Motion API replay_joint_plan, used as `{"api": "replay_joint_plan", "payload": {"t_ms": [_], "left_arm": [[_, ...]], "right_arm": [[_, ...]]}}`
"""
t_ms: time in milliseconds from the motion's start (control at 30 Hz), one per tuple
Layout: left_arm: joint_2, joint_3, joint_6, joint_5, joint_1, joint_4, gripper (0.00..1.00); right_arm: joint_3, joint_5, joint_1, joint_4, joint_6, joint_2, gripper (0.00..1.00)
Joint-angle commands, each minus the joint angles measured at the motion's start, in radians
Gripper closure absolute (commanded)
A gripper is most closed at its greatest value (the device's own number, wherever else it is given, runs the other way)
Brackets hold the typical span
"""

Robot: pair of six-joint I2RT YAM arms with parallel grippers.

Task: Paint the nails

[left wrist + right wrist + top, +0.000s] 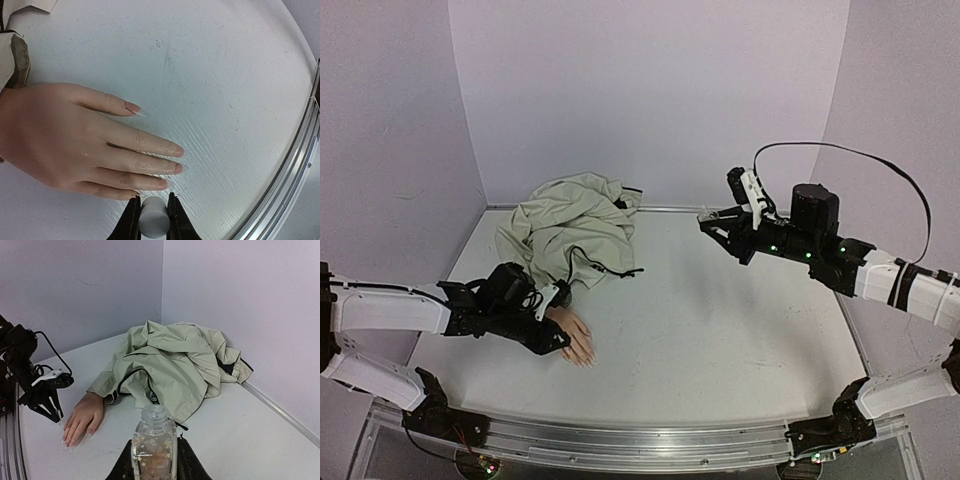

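A mannequin hand (572, 338) lies palm down on the white surface (720, 330) in the lower left of the overhead view. Its wrist runs up into a crumpled beige jacket (575, 230) heaped toward the back wall. The nails (178, 150) tip fingers that point toward the metal rail at the near edge. In the left wrist view they are long, pale and glossy, and all rest on or just above the surface.

The left end effector (153, 197) is clenched on a small white cylinder (153, 220), which sits just beside the lowest finger at the bottom centre of that frame. I cannot tell whether it touches the finger.

The right end effector (154, 460) is raised on the right side of the overhead view, well apart from the hand. It grips a glass bottle (154, 442) upright, and pale flecks show inside the bottle.
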Motion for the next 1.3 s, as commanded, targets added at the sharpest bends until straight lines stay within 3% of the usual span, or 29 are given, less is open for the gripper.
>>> {"api": "replay_joint_plan", "payload": {"t_ms": [0,467,1267], "left_arm": [[-0.026,0.011,-0.034,-0.078,0.004,-0.009,1.00],[0.058,0.048,0.000,-0.062,0.003,-0.003,1.00],[0.047,0.035,0.020,-0.042,0.004,0.034,1.00]], "right_arm": [[0.029,-0.027,0.002,0.060,0.002,-0.001,1.00],[0.030,-0.027,0.002,0.060,0.002,0.001,1.00],[0.033,-0.032,0.003,0.060,0.003,0.009,1.00]]}}
